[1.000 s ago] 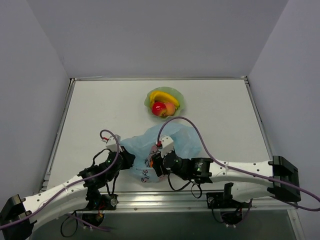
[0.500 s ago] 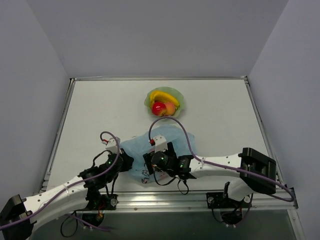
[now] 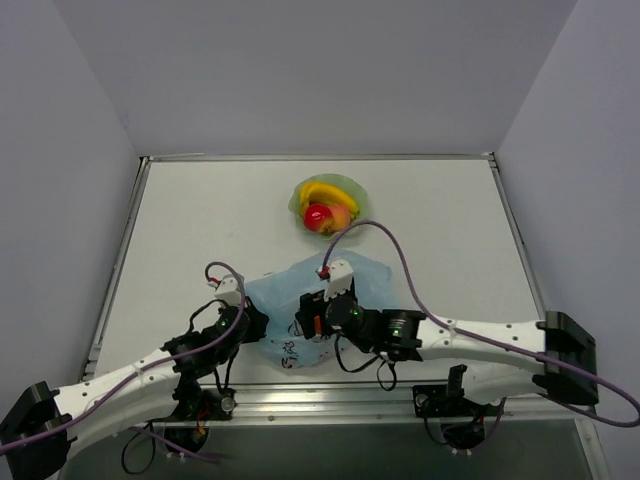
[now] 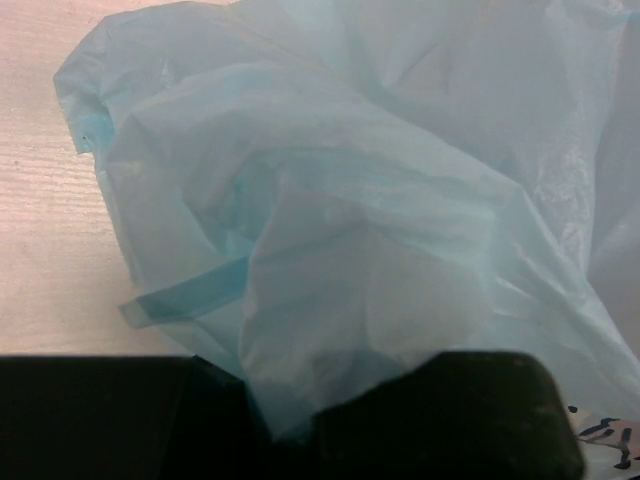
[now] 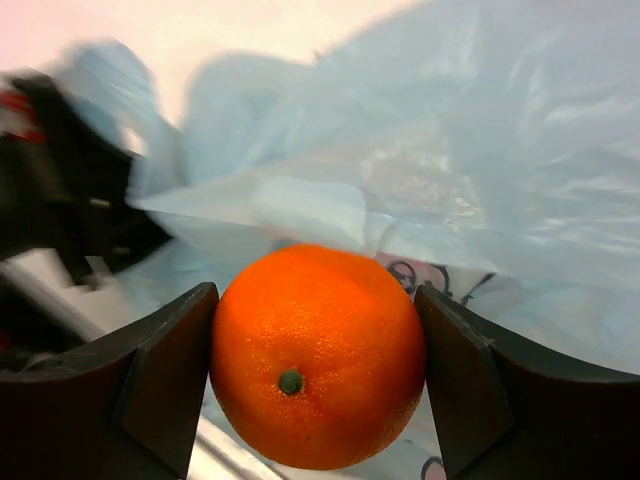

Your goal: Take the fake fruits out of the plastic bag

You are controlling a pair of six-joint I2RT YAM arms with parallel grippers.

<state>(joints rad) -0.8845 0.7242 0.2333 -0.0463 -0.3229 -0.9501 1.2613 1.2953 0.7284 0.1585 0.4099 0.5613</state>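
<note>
My right gripper (image 5: 318, 372) is shut on an orange (image 5: 318, 355), one of the fake fruits, and holds it just above the crinkly light-blue plastic bag (image 5: 470, 150). In the top view the right gripper (image 3: 305, 320) is over the near part of the bag (image 3: 335, 285). My left gripper (image 4: 290, 430) is shut on a fold of the bag (image 4: 380, 200), and it sits at the bag's left edge in the top view (image 3: 250, 322). A yellow banana (image 3: 322, 190), a red apple (image 3: 319, 216) and a peach-coloured fruit (image 3: 341, 216) lie in the bowl. The bag's inside is hidden.
The pale green scalloped bowl (image 3: 358, 197) stands beyond the bag near the table's middle back. A metal rail (image 3: 330, 395) runs along the near edge behind both grippers. Grey walls close in the table on three sides.
My right arm folded in and then stretched back out to the right, its gripper staying over the bag's near part. The left gripper barely moved, still on the bag.
</note>
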